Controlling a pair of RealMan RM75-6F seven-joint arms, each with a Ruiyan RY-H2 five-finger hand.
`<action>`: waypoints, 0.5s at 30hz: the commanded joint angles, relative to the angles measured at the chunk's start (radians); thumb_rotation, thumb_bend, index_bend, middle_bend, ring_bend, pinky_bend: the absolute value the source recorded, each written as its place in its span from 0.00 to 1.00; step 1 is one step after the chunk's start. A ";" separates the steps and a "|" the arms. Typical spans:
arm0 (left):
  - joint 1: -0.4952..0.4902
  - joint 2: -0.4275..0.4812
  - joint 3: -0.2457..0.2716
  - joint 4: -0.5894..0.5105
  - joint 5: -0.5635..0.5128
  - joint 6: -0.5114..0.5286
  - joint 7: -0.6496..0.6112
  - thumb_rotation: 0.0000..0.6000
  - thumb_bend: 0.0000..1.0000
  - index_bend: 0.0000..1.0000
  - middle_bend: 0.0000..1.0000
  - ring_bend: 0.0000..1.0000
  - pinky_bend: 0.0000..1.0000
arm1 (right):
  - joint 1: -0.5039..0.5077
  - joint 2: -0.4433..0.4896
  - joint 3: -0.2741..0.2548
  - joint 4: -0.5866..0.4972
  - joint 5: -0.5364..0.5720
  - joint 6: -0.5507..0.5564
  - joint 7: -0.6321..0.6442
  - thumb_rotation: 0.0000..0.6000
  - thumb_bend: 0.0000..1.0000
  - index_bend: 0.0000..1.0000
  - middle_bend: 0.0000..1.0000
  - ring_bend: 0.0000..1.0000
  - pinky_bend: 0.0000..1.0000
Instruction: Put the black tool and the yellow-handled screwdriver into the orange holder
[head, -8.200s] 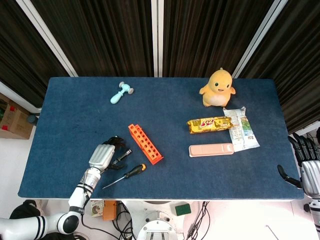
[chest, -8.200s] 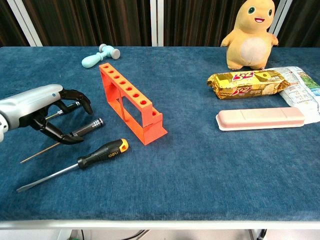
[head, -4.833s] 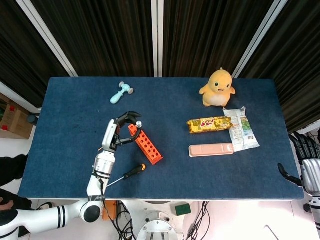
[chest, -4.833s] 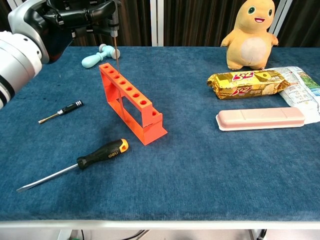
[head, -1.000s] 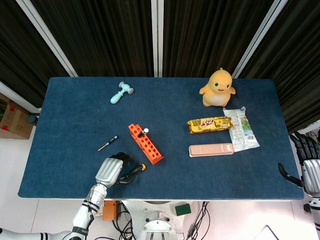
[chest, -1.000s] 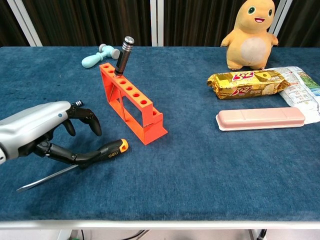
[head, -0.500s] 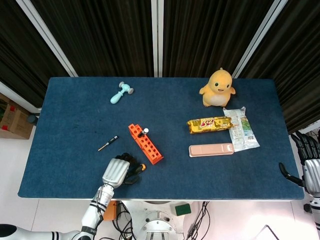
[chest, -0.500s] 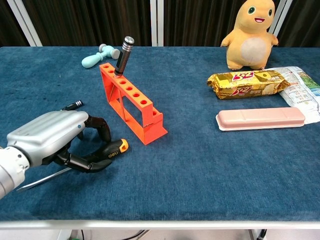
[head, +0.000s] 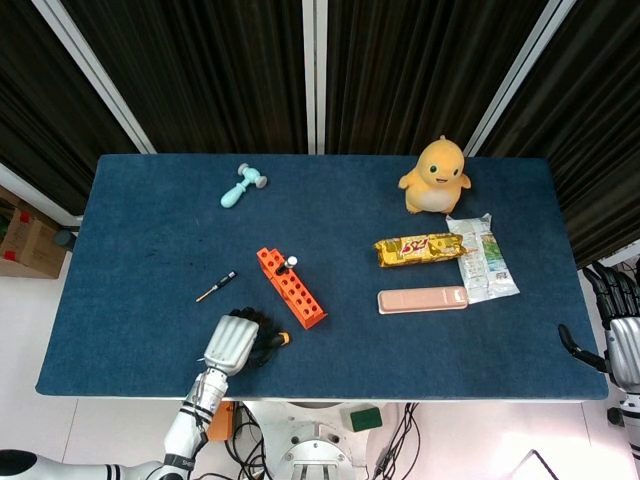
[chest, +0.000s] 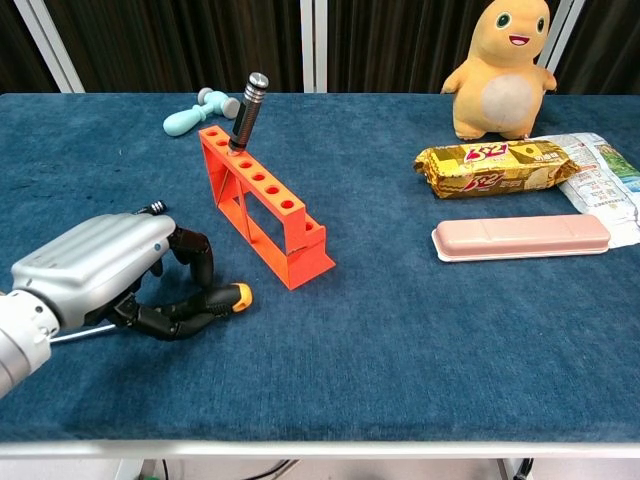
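My left hand (chest: 110, 275) is curled around the yellow-handled screwdriver (chest: 232, 296) on the blue table (chest: 400, 340), fingers wrapped over the black grip so only the yellow butt and a sliver of shaft show, a grasp made low so I can lift it. The black tool (chest: 248, 111) stands slanted in a hole near the far end of the orange holder (chest: 262, 203), just beside my hand. My right hand (head: 622, 345) waits off the table edge, fingers apart, holding nothing
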 joint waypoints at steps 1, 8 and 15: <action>0.002 0.004 0.005 -0.005 -0.004 -0.006 0.003 0.90 0.31 0.58 0.43 0.31 0.41 | 0.000 -0.001 0.000 0.000 0.000 0.001 0.000 1.00 0.34 0.00 0.00 0.00 0.00; 0.019 0.025 0.002 -0.039 0.056 0.043 -0.048 0.99 0.32 0.63 0.45 0.33 0.41 | 0.001 -0.004 0.000 0.003 -0.003 0.002 0.000 1.00 0.34 0.00 0.00 0.00 0.00; 0.060 0.086 -0.015 -0.094 0.175 0.166 -0.170 1.00 0.35 0.67 0.47 0.35 0.41 | 0.002 -0.007 -0.001 0.005 -0.007 0.002 -0.001 1.00 0.34 0.00 0.00 0.00 0.00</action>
